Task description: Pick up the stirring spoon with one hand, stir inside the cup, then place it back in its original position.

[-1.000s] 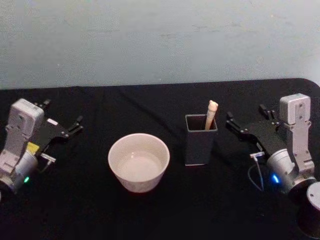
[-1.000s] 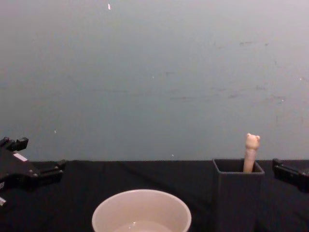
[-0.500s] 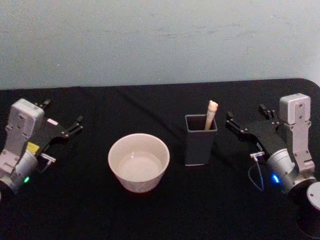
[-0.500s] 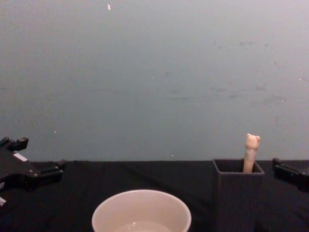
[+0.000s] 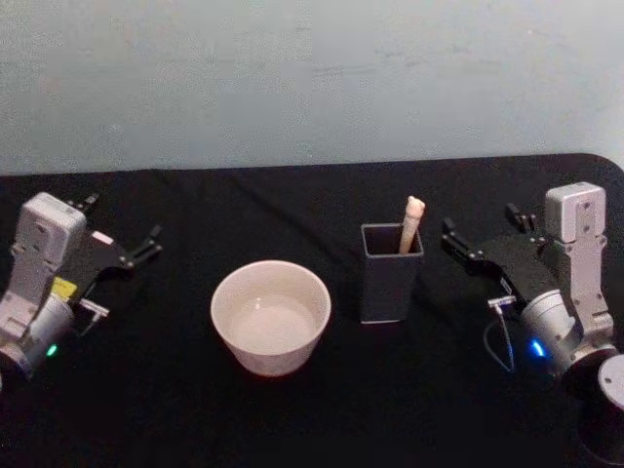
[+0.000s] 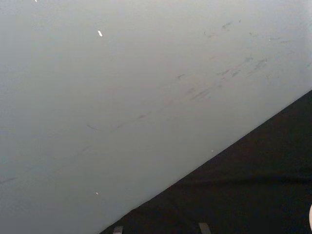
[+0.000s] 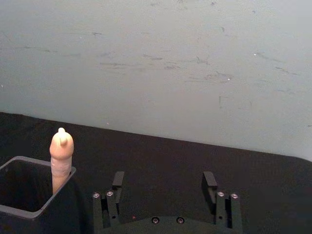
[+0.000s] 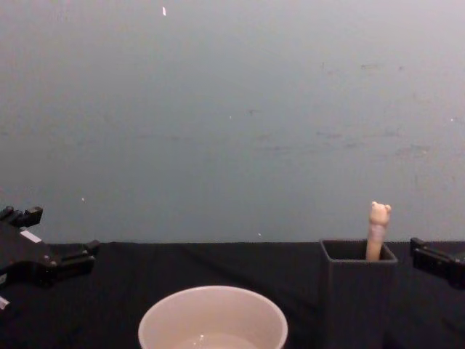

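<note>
On the black tabletop (image 5: 312, 409) the cream-white cup (image 5: 270, 316) is placed near the middle, and the dark grey square holder (image 5: 390, 272) is found just beside it, toward the robot's right, not touching it. Inside the holder the stirring spoon (image 5: 411, 223) is kept, leaned against the far right corner; only its beige handle with the small bear head is seen above the rim, and the metal bowl is hidden by the walls. Some pale liquid seems to be contained in the cup, but this cannot be told for sure.

The right gripper (image 5: 479, 234) is held near the holder on its right side, above the tabletop, and its fingers (image 7: 117, 182) are spread apart with nothing between them. The left gripper (image 5: 122, 231) is kept well apart from the cup, at the left edge of the tabletop; its fingers are also spread and nothing is grasped. A pale grey-blue wall (image 8: 232, 116) is seen behind the tabletop.
</note>
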